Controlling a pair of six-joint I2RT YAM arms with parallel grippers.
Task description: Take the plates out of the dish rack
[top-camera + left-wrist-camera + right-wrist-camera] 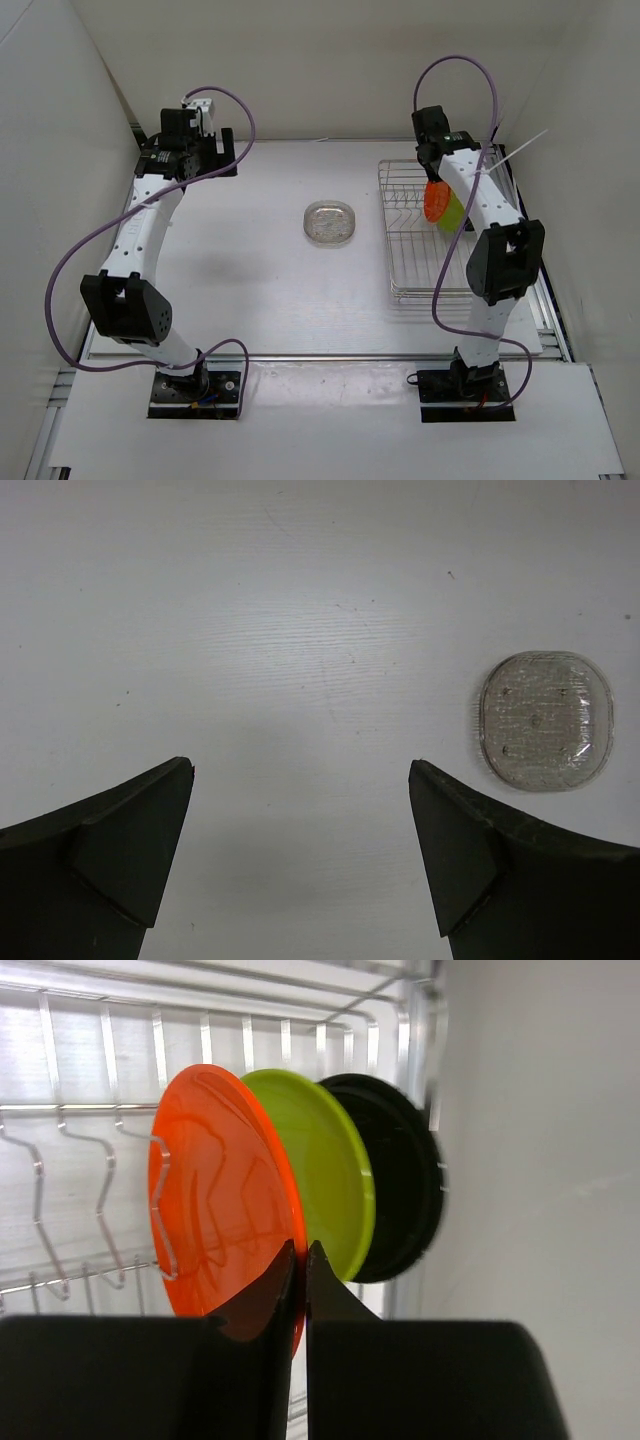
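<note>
Left claw (300, 770) hangs spread wide over the table (300, 600), with the clear plate (545, 720) lying flat nearby at mid-table. Right claw (302, 1252) is clenched on the rim of the orange plate (220, 1190) in the rack (400, 290). Only its wrist camera shows the black plate (400, 1190) behind the green plate (320, 1170), all three upright.

The dish rack (400, 215) was bright silver wire, smooth shiny metal. And in it, the orange plate (215, 1190): glossy, slightly translucent plastic, catching reflections. Behind it the yellow-green plate (325, 1170) had a softer satin sheen, and the black plate (400, 1190) looked duller. Left of the rack, the clear plate (330, 222) was see-through plastic, faintly pebbled, on the table (250, 260), matt white with fine grain lines. The left gripper (301, 762) had matt black fingers (130, 850).
</note>
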